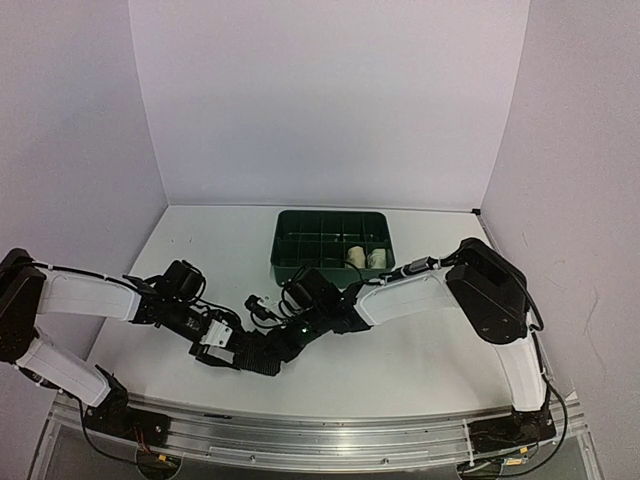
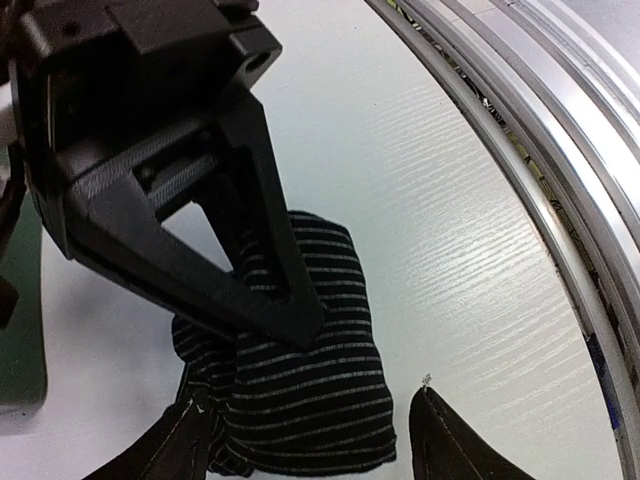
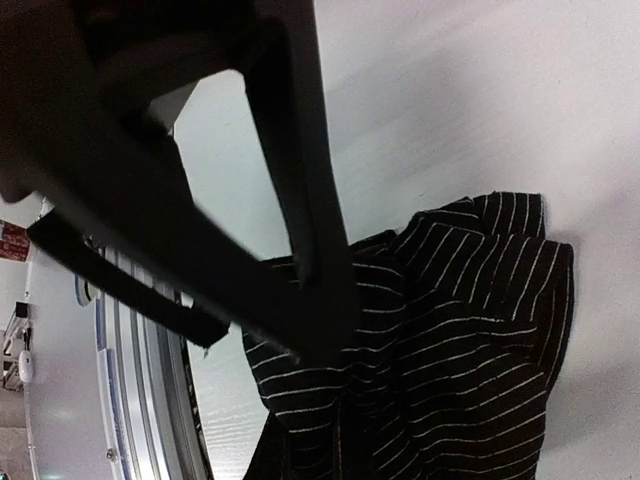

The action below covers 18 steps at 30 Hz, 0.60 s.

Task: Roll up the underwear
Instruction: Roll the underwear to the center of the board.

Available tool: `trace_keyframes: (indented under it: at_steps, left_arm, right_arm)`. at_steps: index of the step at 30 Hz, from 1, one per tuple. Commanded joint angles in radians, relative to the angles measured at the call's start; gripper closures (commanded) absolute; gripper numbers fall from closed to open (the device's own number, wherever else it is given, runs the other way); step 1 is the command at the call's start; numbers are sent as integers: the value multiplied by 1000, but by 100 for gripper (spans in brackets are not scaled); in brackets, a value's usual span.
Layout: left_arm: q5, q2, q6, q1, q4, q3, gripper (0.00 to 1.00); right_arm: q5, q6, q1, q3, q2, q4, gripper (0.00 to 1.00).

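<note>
Left wrist view: black fine-striped cloth underwear [image 2: 335,360] lies bunched on the white table [image 2: 430,180] near its front edge, the right pincer [image 2: 297,318] closed with tips pressing a fold, likely anchoring it, and the left pincer [image 2: 310,415] spread astride its end.

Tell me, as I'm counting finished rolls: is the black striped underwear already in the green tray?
No, the black striped underwear lies on the white table, nearer the arm bases than the green tray.
</note>
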<state>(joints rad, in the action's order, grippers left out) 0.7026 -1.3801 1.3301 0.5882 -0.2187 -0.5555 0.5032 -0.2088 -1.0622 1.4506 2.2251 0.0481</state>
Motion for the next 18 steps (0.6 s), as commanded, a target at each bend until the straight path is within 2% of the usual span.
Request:
trace_keyframes:
  at_steps: [1,7,9,11,13,14,15,16,18]
  left_arm:
    - [-24,22,-40,33,88,20,33]
    - [-155,-95,-77,55,84,-8,38]
    - [-205,-141,-116,55,77,-37,51]
    - [-228,-165,-159,55,61,-70,71]
    - [-221,-161,-168,55,34,-84,87]
    - [-214,-155,-170,55,20,-89,92]
    - [-205,-153,-170,55,-7,-92,96]
    - [-196,-151,-169,54,-34,-96,100]
    - [-181,-155,-174,53,-78,-102,100]
  right_arm:
    - [-39,-38,-6,41,98,-117,100]
    - [-36,-43,-5,51,112,-116,100]
    - [-37,-36,-6,47,108,-116,100]
    - [-48,-22,-5,41,98,-116,98]
    - [-72,-4,-5,27,74,-114,90]
    - [-92,8,-5,21,62,-114,85]
    - [-113,23,-5,11,37,-113,77]
    - [-135,40,-5,0,11,-112,68]
    - [-196,86,-6,-21,-45,-105,57]
